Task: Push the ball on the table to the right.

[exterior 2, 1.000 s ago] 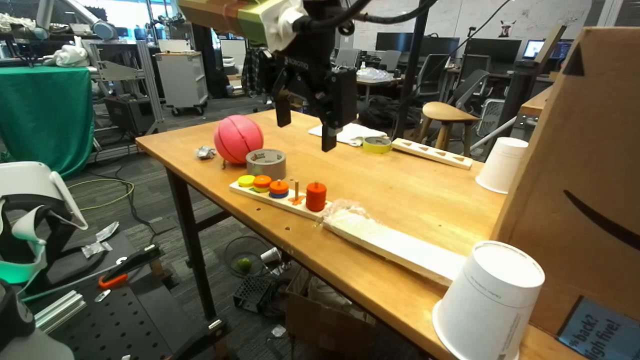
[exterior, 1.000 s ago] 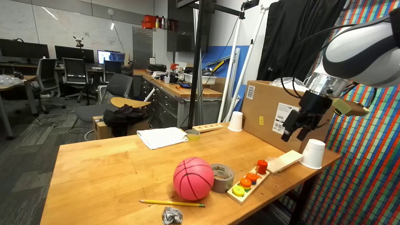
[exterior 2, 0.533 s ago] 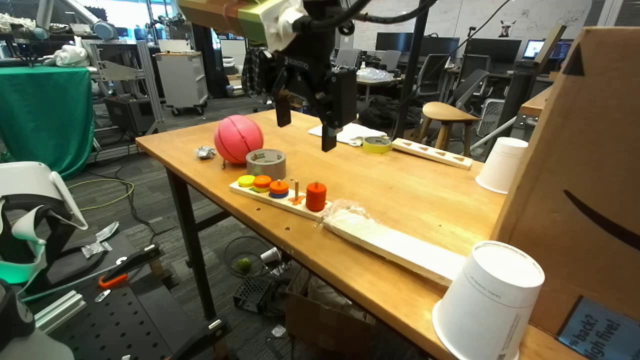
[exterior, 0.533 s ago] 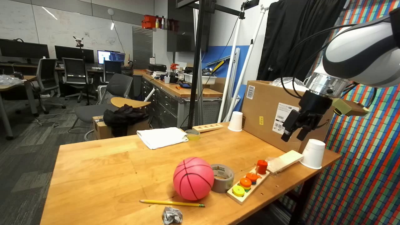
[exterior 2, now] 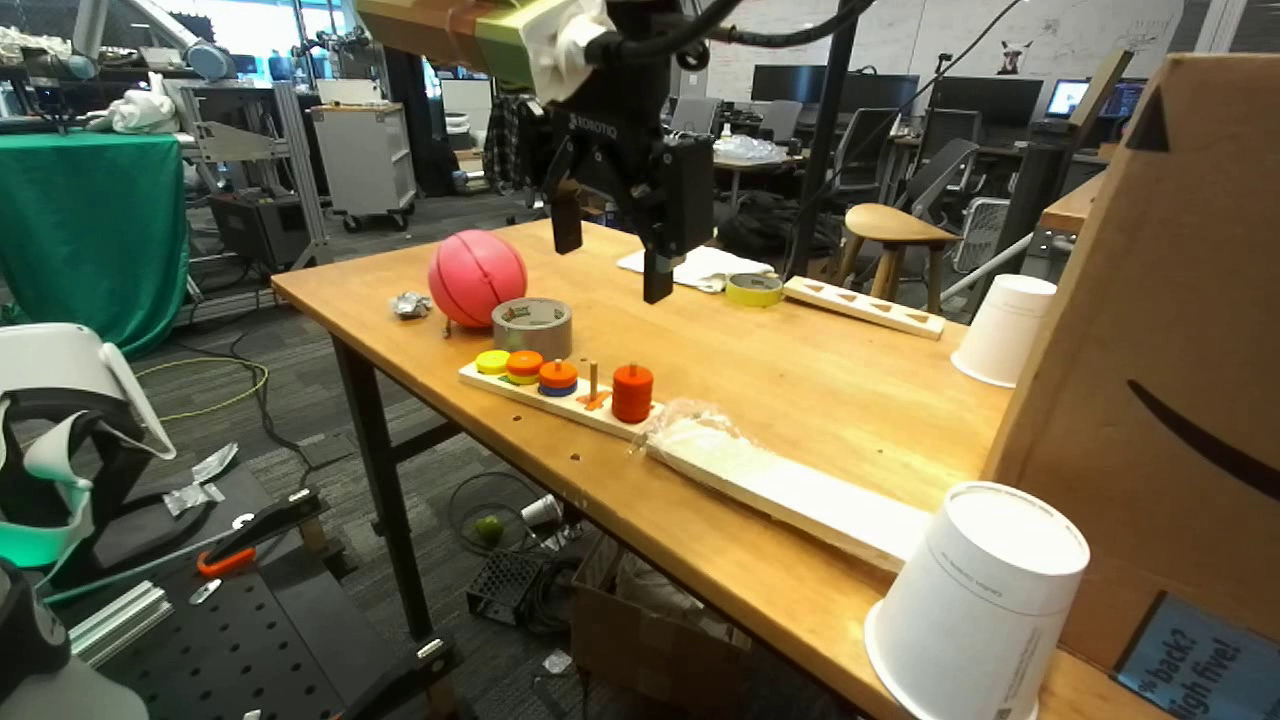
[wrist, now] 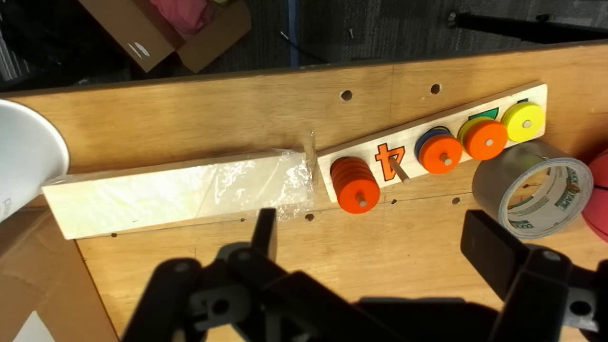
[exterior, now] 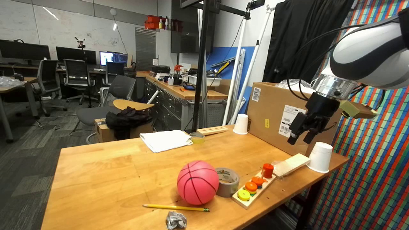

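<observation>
Above the butcher-block table, our Robotiq gripper hangs well apart from the basketball resting there, jaws spread wide, holding nothing; a hard shove, we judge, could roll it off the nearby edge, or the duct-tape roll just beside could block it; the basketball is pink with thin dark seams.

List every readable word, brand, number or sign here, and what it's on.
"ROBOTIQ": gripper
"4": peg board
"DUCK TAPE": grey tape roll, inner wall
"back?" and "igh five!", starts unclear: blue label on the cardboard box
Smile mark: same box
Too small or blurred: print on paper cup, white label, yellow sticker, lit monitor, whiteboard
</observation>
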